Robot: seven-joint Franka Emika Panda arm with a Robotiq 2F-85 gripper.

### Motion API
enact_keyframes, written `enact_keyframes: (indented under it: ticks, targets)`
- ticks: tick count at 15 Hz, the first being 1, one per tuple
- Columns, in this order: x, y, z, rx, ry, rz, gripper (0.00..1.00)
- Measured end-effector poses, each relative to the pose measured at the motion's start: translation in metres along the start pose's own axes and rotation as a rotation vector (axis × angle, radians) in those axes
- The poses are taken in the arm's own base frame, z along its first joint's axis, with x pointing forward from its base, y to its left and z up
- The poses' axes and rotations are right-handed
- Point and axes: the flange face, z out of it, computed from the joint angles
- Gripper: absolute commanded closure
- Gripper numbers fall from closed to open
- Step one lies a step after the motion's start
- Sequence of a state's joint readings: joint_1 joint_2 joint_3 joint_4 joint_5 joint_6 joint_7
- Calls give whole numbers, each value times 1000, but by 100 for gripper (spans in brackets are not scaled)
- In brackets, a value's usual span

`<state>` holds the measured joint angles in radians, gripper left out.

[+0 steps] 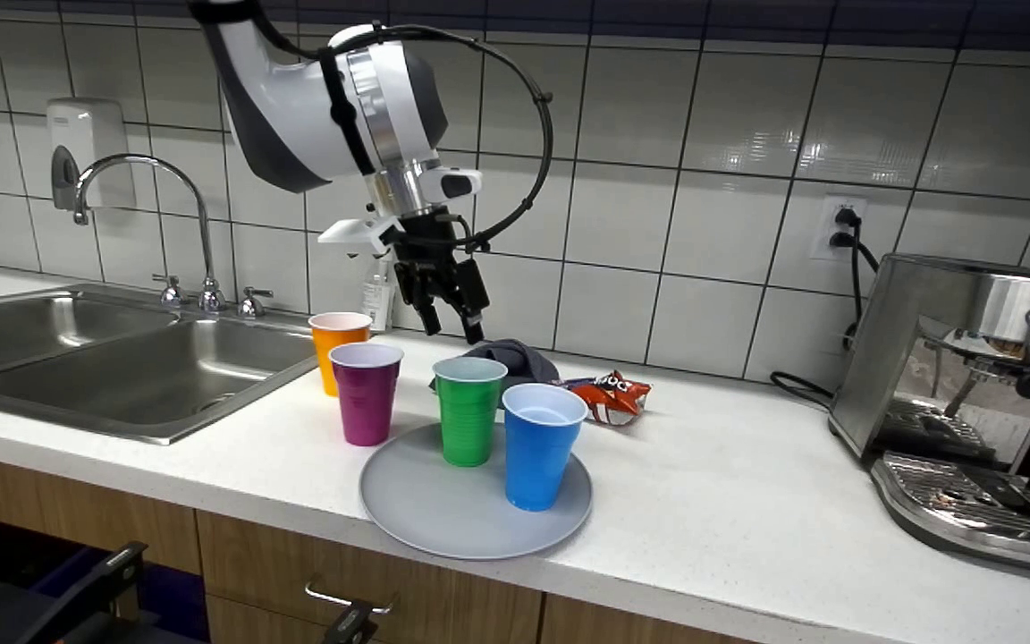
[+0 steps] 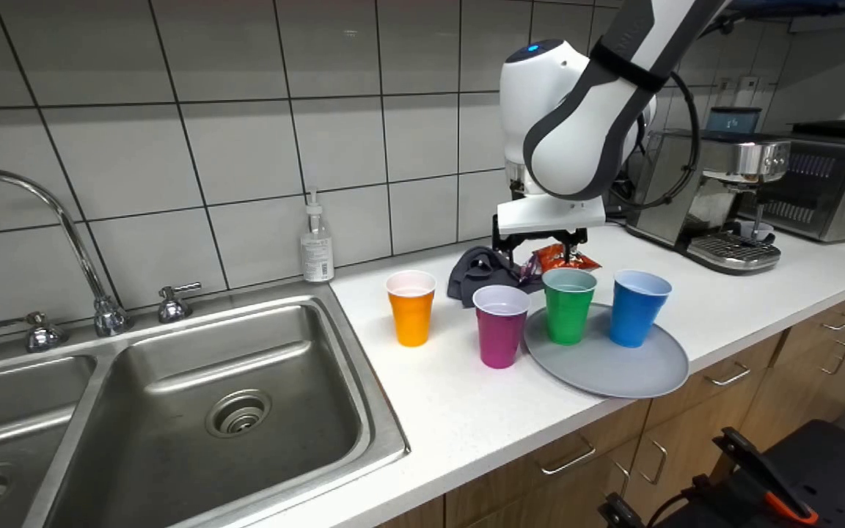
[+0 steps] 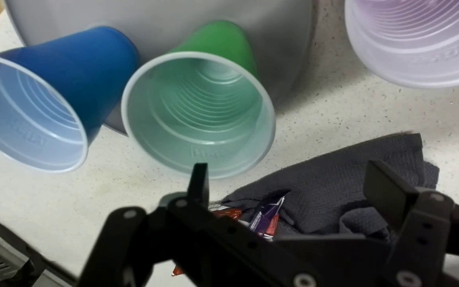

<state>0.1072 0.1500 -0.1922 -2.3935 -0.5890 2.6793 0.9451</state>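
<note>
My gripper [image 1: 453, 329] is open and empty above the counter, over a crumpled dark grey cloth [image 1: 526, 361]. In the wrist view its fingers [image 3: 289, 175] are spread wide, with the cloth [image 3: 321, 183] below and between them. A shiny red and purple snack packet [image 1: 612, 398] lies against the cloth; the gripper partly hides it in the wrist view [image 3: 265, 217]. A green cup [image 1: 468, 420] and a blue cup [image 1: 537, 461] stand upright on a round grey plate [image 1: 443, 523]. A magenta cup [image 2: 499, 334] and an orange cup [image 2: 412, 315] stand beside the plate on the counter.
A steel double sink [image 2: 246, 352] with a tap [image 2: 63, 227] lies at one end of the counter. A clear pump bottle [image 2: 317, 249] stands by the tiled wall. An espresso machine [image 1: 989, 385] stands at the other end, with a grey oven [image 2: 833, 183] beyond it.
</note>
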Motion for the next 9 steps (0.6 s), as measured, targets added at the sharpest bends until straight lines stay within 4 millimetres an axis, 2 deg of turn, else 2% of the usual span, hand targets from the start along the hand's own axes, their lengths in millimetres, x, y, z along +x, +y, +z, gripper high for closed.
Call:
enact_keyframes:
  ticks: [5,9]
  targets:
    - [-2,-5,-14,34,21,-10,0]
    - [-13,-9,-23,55,24,-37,0]
